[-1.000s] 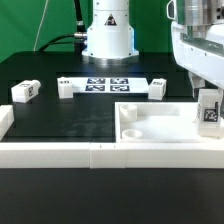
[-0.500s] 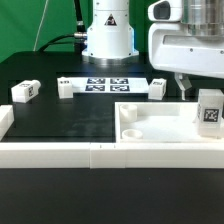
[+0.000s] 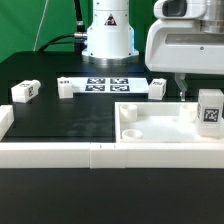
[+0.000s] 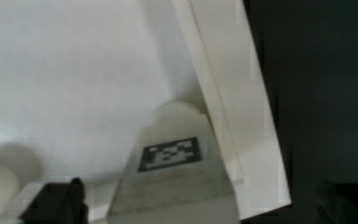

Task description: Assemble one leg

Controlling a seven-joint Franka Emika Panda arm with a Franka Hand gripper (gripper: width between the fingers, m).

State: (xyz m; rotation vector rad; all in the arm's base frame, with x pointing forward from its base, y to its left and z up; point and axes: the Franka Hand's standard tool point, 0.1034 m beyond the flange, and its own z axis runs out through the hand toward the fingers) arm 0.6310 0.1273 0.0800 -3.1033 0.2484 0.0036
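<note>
My claw [image 4: 204, 198] hovering above leg [image 3: 208, 110], jaws spread wide, gripping nothing. Leg staying upright alone on white panel [image 3: 150, 135], at exterior view's right edge, tag facing camera. I am judging: leg released in place, jaws about to close on it again to keep screwing it in.

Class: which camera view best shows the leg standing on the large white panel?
The exterior view: the leg stands upright and whole at the edge of the panel on the exterior view's right, tag facing the camera. The wrist view sees it only from above, foreshortened, partly cut off.
</note>
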